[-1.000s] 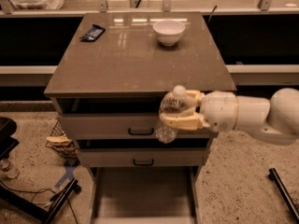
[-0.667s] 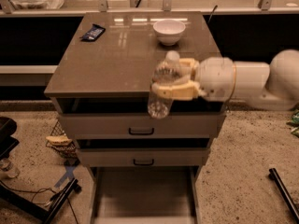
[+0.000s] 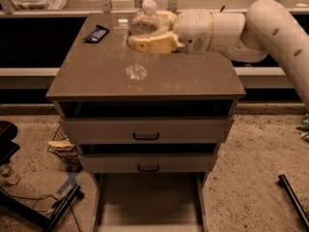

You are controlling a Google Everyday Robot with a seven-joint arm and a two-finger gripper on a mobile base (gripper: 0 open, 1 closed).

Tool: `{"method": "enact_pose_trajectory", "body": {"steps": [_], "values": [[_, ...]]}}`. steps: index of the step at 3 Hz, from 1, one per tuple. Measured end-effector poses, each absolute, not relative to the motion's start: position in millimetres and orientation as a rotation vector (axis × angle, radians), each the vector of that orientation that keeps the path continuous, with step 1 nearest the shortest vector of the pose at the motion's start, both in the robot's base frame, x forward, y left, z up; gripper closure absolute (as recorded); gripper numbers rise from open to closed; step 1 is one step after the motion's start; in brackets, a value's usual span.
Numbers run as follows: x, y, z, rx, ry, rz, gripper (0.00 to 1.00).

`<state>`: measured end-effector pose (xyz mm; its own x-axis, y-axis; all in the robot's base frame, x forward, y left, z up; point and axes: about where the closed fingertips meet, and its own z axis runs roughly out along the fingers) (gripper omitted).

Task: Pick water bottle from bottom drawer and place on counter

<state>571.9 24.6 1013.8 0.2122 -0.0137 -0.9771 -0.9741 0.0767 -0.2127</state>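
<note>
The water bottle (image 3: 143,21) stands cap-up over the far half of the counter (image 3: 193,79), clasped between the pale fingers of the gripper (image 3: 145,32). One finger (image 3: 152,43) runs along its near side, and the other shows behind it. Whether its base touches the counter cannot be told. The arm (image 3: 270,25) reaches in from beyond the counter's right edge and crosses the far right corner.

A dark packet (image 3: 96,34) lies near the counter's far left corner, apart from the bottle. A pale round glint (image 3: 136,72) below the fingers is the bottle's own base. The near half of the counter is bare up to its front and side edges.

Below the counter's front edge are two shallow drawers with black handles (image 3: 146,136), both slightly ajar. The bottom drawer (image 3: 149,202) under them is pulled far out, its pale floor showing. A wire basket (image 3: 63,146) stands on the floor beside the left side, and a black bar (image 3: 292,199) lies well off to the right.
</note>
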Motion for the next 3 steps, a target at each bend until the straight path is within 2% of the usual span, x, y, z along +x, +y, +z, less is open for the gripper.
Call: {"method": "enact_pose_trajectory", "body": {"steps": [1,3], "values": [[614.2,57.8,1013.9,-1.262,1.088,0.976,1.0],[622.3,67.0,1016.3,-1.294,1.128,0.969,1.0]]}}
